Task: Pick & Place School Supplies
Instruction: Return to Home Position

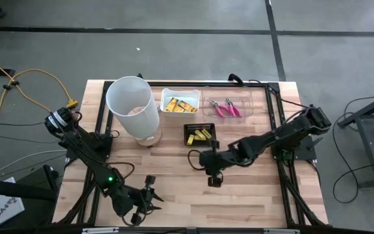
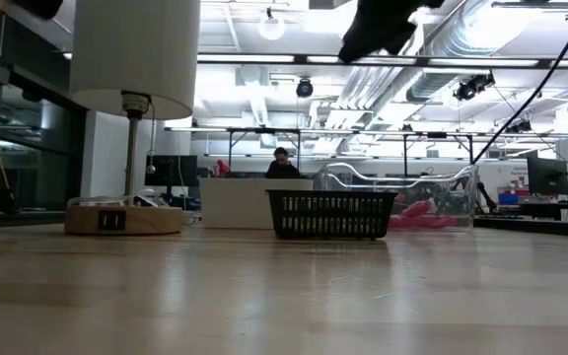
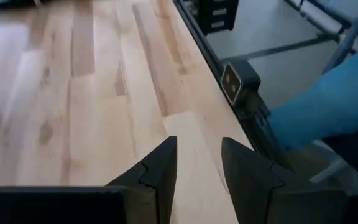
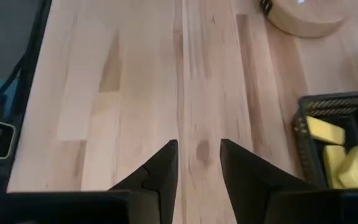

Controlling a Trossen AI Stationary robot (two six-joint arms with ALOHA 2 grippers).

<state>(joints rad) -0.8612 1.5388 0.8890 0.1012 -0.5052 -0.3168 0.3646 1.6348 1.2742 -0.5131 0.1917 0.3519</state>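
Note:
My right gripper (image 1: 195,158) (image 4: 199,163) hangs open and empty above bare wood, just near of the black tray (image 1: 200,134) (image 4: 337,146), which holds small yellow blocks (image 4: 342,158). Flat yellow packets (image 1: 178,104) lie in a white tray. Two pink-handled pliers (image 1: 226,108) lie in a clear tray (image 2: 412,202). My left gripper (image 1: 153,196) (image 3: 199,163) is open and empty over the near edge of the table, far from all of these. In the low view, the black tray (image 2: 331,215) stands on the table top.
A lamp with a white cylindrical shade (image 1: 132,106) stands on a round wooden base (image 2: 123,218) (image 4: 303,15) at the far left. A black frame rail (image 3: 238,87) runs along the near table edge. Bare wood (image 1: 252,188) spreads across the near half. A person (image 2: 282,164) sits in the room beyond.

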